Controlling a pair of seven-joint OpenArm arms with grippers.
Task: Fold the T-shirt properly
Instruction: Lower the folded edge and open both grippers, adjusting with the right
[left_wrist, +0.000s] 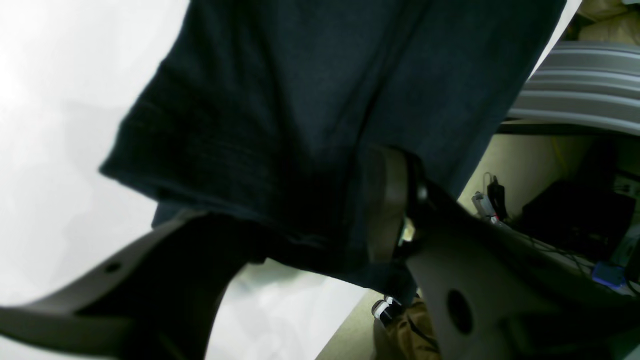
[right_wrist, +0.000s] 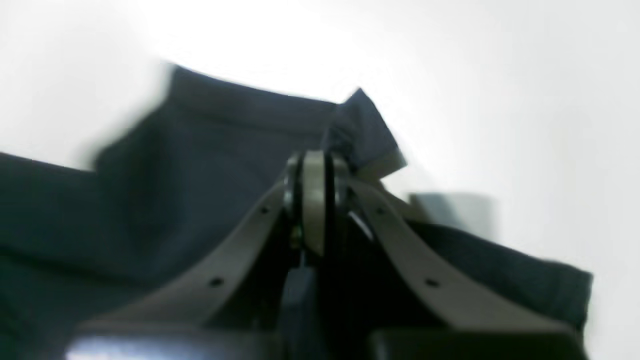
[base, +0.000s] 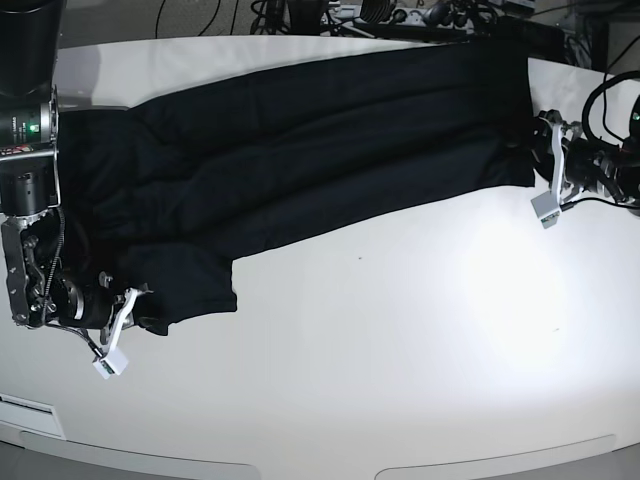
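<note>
The black T-shirt (base: 300, 140) lies stretched in a long band across the white table (base: 400, 350), from the near left to the far right. My right gripper (base: 135, 308) is at its near-left end. In the right wrist view its jaws (right_wrist: 312, 170) are shut on a fold of the cloth (right_wrist: 200, 150), and a corner sticks up behind them. My left gripper (base: 540, 165) is at the shirt's far-right edge. In the left wrist view its fingers (left_wrist: 292, 220) stand apart with the hem of the shirt (left_wrist: 300, 100) between them.
Cables and dark equipment (base: 380, 15) crowd the table's far edge. Past the table's right edge the left wrist view shows a grey ribbed part (left_wrist: 585, 95), a black box (left_wrist: 575, 220) and loose wires on the floor.
</note>
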